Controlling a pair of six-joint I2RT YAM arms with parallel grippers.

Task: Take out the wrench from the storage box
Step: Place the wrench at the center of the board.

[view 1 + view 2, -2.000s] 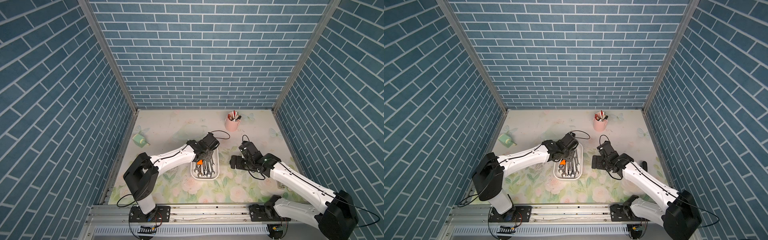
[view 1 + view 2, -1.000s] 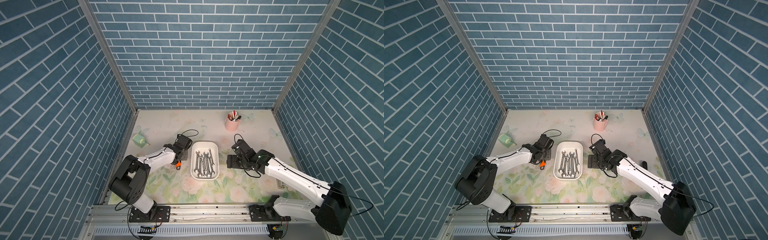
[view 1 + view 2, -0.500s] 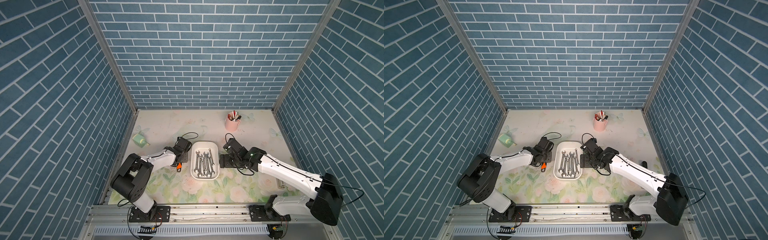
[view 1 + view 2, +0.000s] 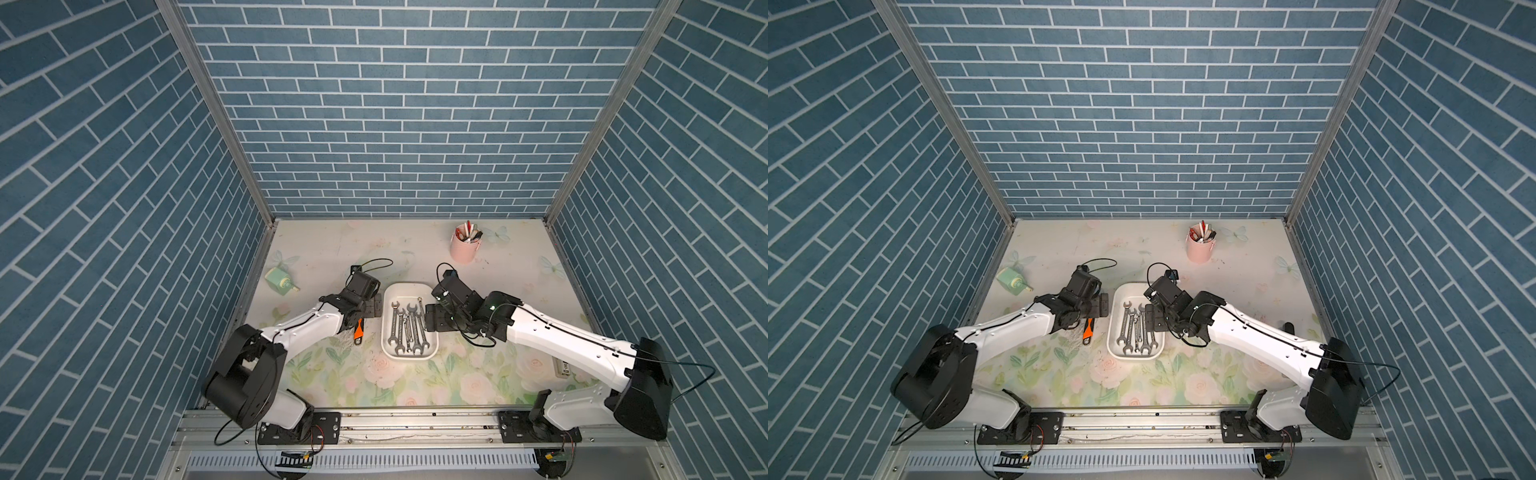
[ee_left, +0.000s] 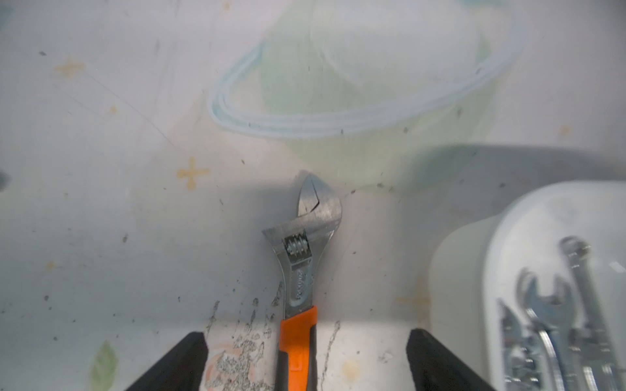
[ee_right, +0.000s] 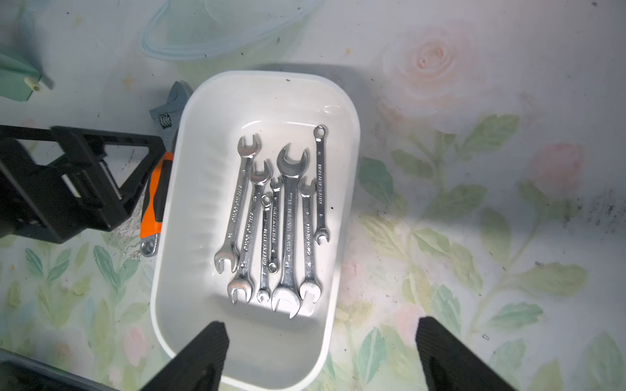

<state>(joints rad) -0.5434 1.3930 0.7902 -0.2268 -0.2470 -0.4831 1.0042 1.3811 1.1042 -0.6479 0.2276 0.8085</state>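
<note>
left gripper has sprung open since a second ago, dropping the orange-handled adjustable wrench. it lies flat on the floral mat, just beside the white storage box, between the spread fingers. right gripper wide open, empty, has moved over the box's open-end wrenches.

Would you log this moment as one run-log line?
left hand: open, straddling orange wrench on table | right hand: open over storage box | storage box: other wrenches inside
</note>
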